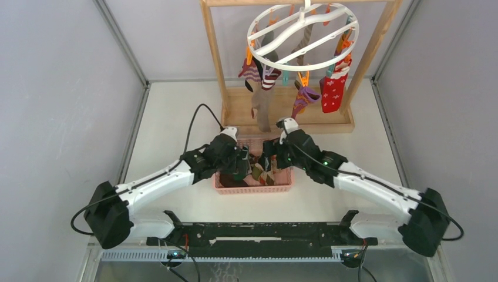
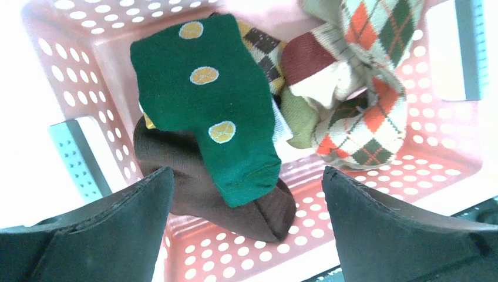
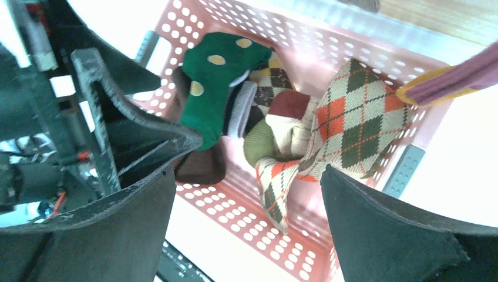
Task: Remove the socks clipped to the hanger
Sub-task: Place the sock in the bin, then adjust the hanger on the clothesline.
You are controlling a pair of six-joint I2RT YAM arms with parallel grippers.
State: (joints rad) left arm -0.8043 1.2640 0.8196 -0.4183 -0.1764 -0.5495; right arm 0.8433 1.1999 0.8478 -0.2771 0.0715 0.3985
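The white ring hanger (image 1: 302, 32) hangs from the wooden rack. Several socks are still clipped to it: a red one (image 1: 333, 91), a purple one (image 1: 305, 100), a striped one (image 1: 270, 76) and a brown one (image 1: 262, 106). My left gripper (image 1: 242, 164) is open and empty above the pink basket (image 1: 252, 188). In the left wrist view it (image 2: 248, 173) hovers over a green dotted sock (image 2: 217, 106) and a dark brown sock (image 2: 235, 200). My right gripper (image 1: 268, 158) is open and empty over the basket's right half, above an argyle sock (image 3: 352, 117).
The wooden frame rack (image 1: 288, 120) stands behind the basket, with its base board against the basket's far side. The basket's perforated walls (image 2: 70, 64) enclose several loose socks. A hanging purple sock tip (image 3: 458, 79) reaches down near the right gripper. Grey walls close in both sides.
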